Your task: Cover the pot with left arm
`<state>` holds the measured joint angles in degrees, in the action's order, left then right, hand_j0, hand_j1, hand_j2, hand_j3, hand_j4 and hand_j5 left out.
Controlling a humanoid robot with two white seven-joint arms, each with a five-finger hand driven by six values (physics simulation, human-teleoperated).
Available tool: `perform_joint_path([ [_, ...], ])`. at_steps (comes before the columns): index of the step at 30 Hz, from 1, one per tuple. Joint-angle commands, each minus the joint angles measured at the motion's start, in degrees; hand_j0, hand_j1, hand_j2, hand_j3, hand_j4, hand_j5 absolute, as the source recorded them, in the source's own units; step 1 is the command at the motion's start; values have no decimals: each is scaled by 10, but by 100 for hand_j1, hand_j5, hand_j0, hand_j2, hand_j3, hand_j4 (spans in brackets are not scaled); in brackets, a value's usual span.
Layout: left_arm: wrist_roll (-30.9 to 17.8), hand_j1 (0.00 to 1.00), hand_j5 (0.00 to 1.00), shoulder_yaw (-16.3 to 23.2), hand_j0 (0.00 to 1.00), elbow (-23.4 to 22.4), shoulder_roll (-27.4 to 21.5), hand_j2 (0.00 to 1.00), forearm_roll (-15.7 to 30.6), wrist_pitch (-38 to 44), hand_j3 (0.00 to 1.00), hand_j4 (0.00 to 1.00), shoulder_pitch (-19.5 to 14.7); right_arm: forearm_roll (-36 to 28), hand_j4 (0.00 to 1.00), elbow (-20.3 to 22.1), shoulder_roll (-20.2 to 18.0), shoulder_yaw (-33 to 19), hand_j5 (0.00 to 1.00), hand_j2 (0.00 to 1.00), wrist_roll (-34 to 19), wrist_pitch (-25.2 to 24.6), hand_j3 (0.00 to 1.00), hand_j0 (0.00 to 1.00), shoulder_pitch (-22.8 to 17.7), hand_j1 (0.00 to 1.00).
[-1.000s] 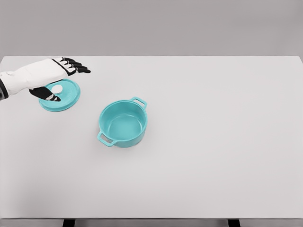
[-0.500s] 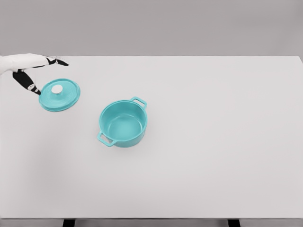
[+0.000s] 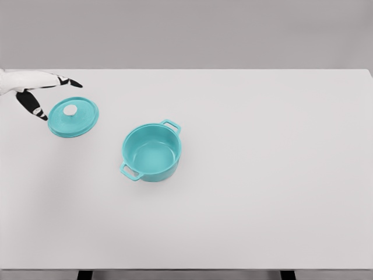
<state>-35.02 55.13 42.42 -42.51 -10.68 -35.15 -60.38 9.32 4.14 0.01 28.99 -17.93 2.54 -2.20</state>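
Observation:
A teal pot (image 3: 151,153) with two side handles stands uncovered on the white table, left of the middle. Its teal lid (image 3: 73,116) with a pale round knob lies flat on the table to the pot's upper left. My left hand (image 3: 49,96) reaches in from the left edge, just left of the lid and apart from it. The fingers are spread, thumb pointing down, and they hold nothing. The right arm does not show.
The white table (image 3: 262,175) spans the whole view, its far edge against a grey wall and its front edge at the bottom of the picture.
My left hand has drawn back leftward from above the lid to the picture's edge, then barely moved. Lid and pot have not moved.

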Motion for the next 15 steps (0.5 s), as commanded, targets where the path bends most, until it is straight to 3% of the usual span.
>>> perform_joint_path([
  [1,0,96,96,-1,96,1,4,96,-3,1,96,96,0,0,100,0,0,0,100,100,0,0,100,100,0,100],
  [8,0,84,84,0,84,1,26,84,-29,1,84,84,3,0,100,0,0,0,100,100,-1,0,100,100,0,100],
  [15,0,85,85,1,85,1,26,85,-32,1,85,85,7,0,100,0,0,0,100,100,0,0,100,100,0,100],
])
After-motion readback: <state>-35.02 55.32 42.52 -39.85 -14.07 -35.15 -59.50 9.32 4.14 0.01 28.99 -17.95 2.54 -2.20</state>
